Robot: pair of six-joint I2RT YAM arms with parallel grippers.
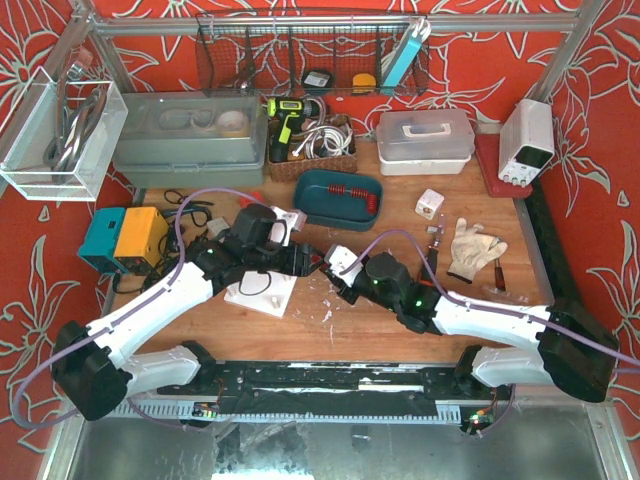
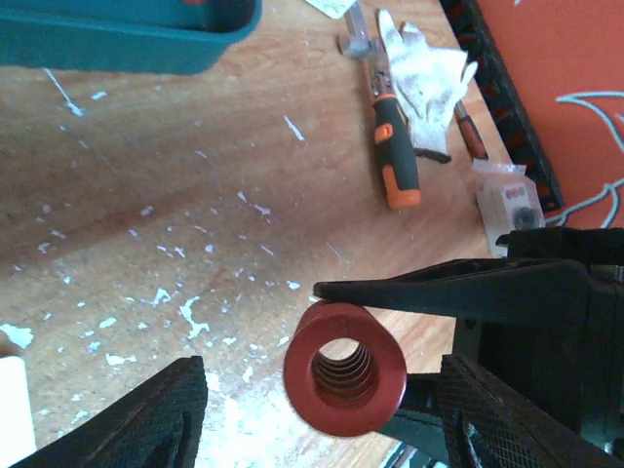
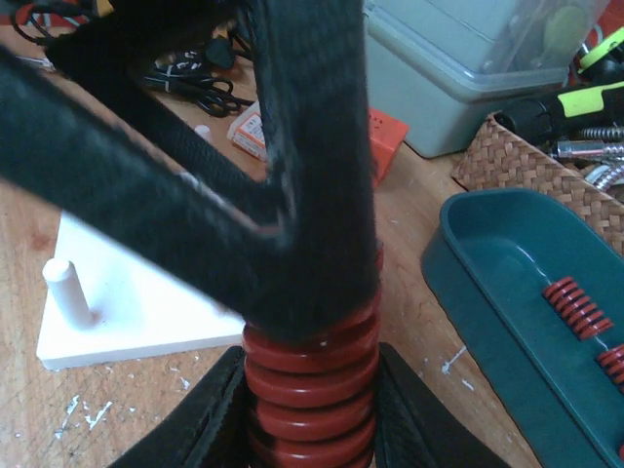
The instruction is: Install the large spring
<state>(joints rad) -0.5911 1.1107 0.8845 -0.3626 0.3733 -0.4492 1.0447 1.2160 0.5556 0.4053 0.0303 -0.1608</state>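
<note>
The large red spring [image 3: 312, 390] is held between my right gripper's [image 3: 312, 405] two fingers above the wooden table. In the left wrist view the spring [image 2: 344, 366] shows end-on, with the right gripper's black fingers above and below it. My left gripper [image 2: 320, 380] is open, one finger on each side of the spring, not touching it. One left finger [image 3: 292, 146] crosses the right wrist view and hides the spring's far end. The white base plate [image 3: 136, 312] with an upright peg [image 3: 66, 288] lies just left of the spring. From above, both grippers meet beside the plate [image 1: 262, 292].
A teal tray [image 1: 338, 198] holding small red springs [image 3: 575, 307] sits behind the grippers. A white glove [image 1: 472, 248] and an orange-handled tool [image 2: 395, 146] lie to the right. A wicker basket [image 1: 310, 160], clear boxes [image 1: 425, 140] and cables [image 1: 190, 215] stand at the back.
</note>
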